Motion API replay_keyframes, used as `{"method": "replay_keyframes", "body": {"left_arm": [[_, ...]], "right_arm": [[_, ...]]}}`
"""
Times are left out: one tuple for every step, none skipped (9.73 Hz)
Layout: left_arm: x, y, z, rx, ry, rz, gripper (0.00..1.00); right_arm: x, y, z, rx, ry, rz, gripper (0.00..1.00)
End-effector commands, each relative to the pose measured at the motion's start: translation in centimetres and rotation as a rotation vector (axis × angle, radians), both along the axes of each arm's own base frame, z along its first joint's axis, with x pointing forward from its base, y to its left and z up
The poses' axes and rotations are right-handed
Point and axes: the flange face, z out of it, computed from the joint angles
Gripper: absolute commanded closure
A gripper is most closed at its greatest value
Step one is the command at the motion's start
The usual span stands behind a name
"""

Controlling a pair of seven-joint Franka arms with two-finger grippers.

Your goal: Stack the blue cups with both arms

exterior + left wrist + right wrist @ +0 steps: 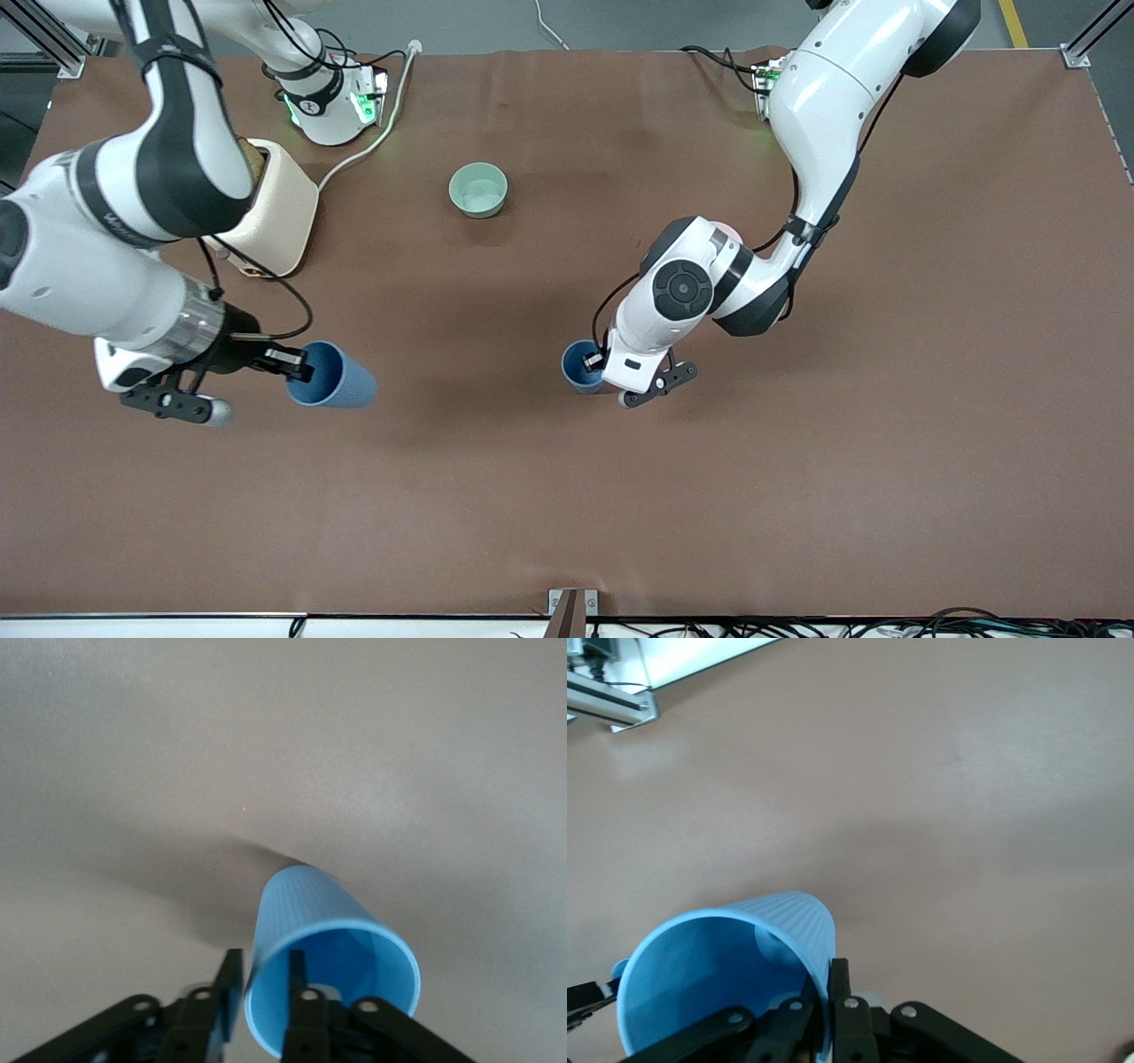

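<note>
A wide table covered in a matte brown sheet [567,496] is carrying only a few things. A small round pale green bowl [478,190] is sitting upright near its middle, farther from the front camera. A cream rounded box-shaped appliance [282,213] is standing toward the right arm's end, with a white cable [372,142] lying on the sheet beside it.

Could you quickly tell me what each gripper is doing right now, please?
Left gripper: letting go of the rim of a small matte blue tapered cup.
Right gripper: shut on the second identical blue cup's rim.
</note>
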Motion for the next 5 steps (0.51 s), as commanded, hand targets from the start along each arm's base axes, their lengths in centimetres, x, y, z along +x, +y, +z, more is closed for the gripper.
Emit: {"method": "replay_keyframes", "body": {"left_arm": [[1.7, 1.6, 3.6, 0.032, -0.084, 0.01, 0.0], [2.6, 3.8, 7.6, 0.068, -0.126, 0.002, 0.0], [3.9, 7.8, 12.3, 0.099, -0.15, 0.0, 0.0], [4.2, 11.6, 18.1, 0.118, -0.194, -0.036, 0.0], [4.2, 16.0, 22.5, 0.158, -0.201, -0.086, 0.0]], "right_arm": [[-0.7, 4.2, -1.0, 0.019, -0.008, -0.033, 0.99], [-1.2, 6.9, -1.3, 0.024, -0.014, -0.04, 0.99], [-1.9, 10.1, -1.9, 0.032, -0.014, -0.062, 0.99], [-2.9, 14.1, -3.2, 0.036, -0.015, -0.069, 0.99], [-4.3, 18.8, -5.2, 0.042, -0.016, -0.085, 0.99]]}}
